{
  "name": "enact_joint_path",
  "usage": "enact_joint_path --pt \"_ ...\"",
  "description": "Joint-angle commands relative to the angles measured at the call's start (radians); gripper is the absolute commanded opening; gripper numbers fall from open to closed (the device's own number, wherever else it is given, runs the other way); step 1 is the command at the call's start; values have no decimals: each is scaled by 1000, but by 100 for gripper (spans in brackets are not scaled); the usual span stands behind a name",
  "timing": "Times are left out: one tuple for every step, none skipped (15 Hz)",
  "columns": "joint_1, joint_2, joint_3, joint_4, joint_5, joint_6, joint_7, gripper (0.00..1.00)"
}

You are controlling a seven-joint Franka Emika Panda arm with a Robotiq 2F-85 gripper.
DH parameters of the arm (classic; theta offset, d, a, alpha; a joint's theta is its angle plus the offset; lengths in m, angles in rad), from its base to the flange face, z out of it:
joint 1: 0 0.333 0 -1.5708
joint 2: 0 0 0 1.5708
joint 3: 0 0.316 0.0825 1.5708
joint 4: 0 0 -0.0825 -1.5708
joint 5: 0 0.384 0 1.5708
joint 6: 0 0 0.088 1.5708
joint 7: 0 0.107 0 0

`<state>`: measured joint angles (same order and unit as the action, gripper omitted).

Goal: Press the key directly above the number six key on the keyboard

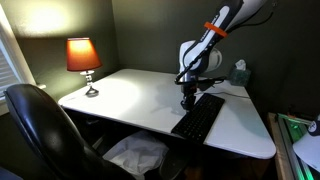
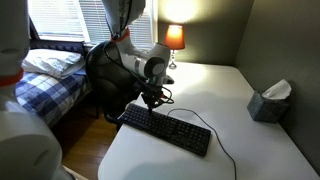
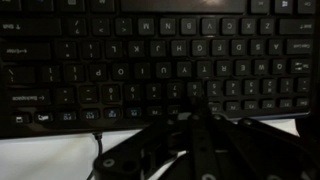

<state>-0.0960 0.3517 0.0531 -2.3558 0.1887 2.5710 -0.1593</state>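
Note:
The black keyboard lies on the white table, and both exterior views show it. Its thin black cable trails off toward the table's near end. My gripper points straight down over the keyboard's function-key row. In the wrist view the keyboard fills the frame, its lettering upside down. My gripper's fingers are together, with their tips at the outermost key row by the keyboard's edge. I cannot tell whether the tips touch a key.
A lit orange lamp stands at a table corner. A tissue box sits near the wall. A black office chair stands beside the table. A bed lies beyond it.

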Motion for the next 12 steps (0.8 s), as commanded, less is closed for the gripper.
enact_joint_path --pt "-5 -45 8 -29 18 -3 -14 0" --pt "-5 -56 9 -34 19 1 -16 0" --pt "-4 -65 9 -39 19 4 -17 0" --pt "-2 -76 9 -44 19 6 -17 0" --pt "-1 -85 9 -47 19 4 -17 0" --pt "0 -95 9 -49 21 -6 -16 26" --pt "1 -104 7 -51 18 -13 -14 27" --pt "2 -112 6 -55 21 -7 -12 34" --pt "3 -119 4 -58 20 -6 -11 40" --pt "3 -126 4 -61 22 -6 -12 49" --pt "5 -135 3 -67 21 -3 -10 55" --pt "6 -141 1 -70 19 -2 -9 62"
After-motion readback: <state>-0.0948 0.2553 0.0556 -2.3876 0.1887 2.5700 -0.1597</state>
